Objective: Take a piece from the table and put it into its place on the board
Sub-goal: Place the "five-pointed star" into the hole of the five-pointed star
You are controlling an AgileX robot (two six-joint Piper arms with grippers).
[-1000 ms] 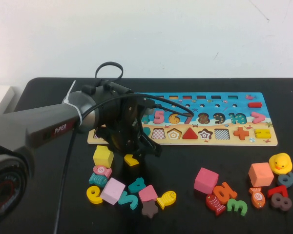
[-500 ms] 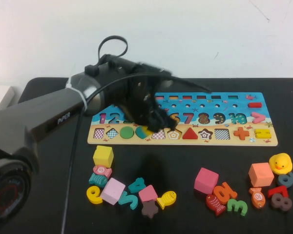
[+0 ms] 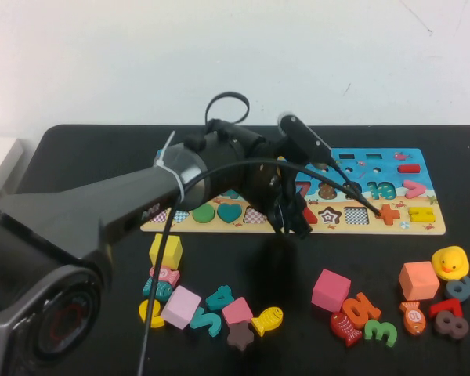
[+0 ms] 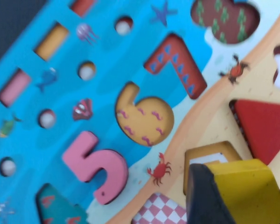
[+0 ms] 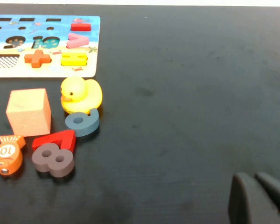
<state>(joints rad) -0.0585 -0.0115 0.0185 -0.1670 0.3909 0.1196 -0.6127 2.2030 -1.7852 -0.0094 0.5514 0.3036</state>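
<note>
The puzzle board (image 3: 423,227) lies at the back of the black table. My left gripper (image 3: 290,215) hangs over its lower row, near the middle. It holds a small yellow piece (image 4: 245,191), seen in the left wrist view beside one black finger (image 4: 203,200). The piece hovers just over the brown-rimmed pentagon slot (image 4: 209,156), next to the red triangle (image 4: 263,123). The board (image 4: 102,93) there shows the pink 5 (image 4: 95,165). My right gripper (image 5: 259,198) is shut and empty above bare table, out of the high view.
Loose pieces lie in front of the board: a yellow cube (image 3: 165,251), a pink cube (image 3: 181,306), a magenta cube (image 3: 330,290), an orange cube (image 3: 418,280), a yellow duck (image 3: 450,262), and several numbers and fish. The left arm hides the board's left middle.
My left gripper has lifted from the loose pieces at front left with the yellow piece. It has moved back and right over the board's lower row.
</note>
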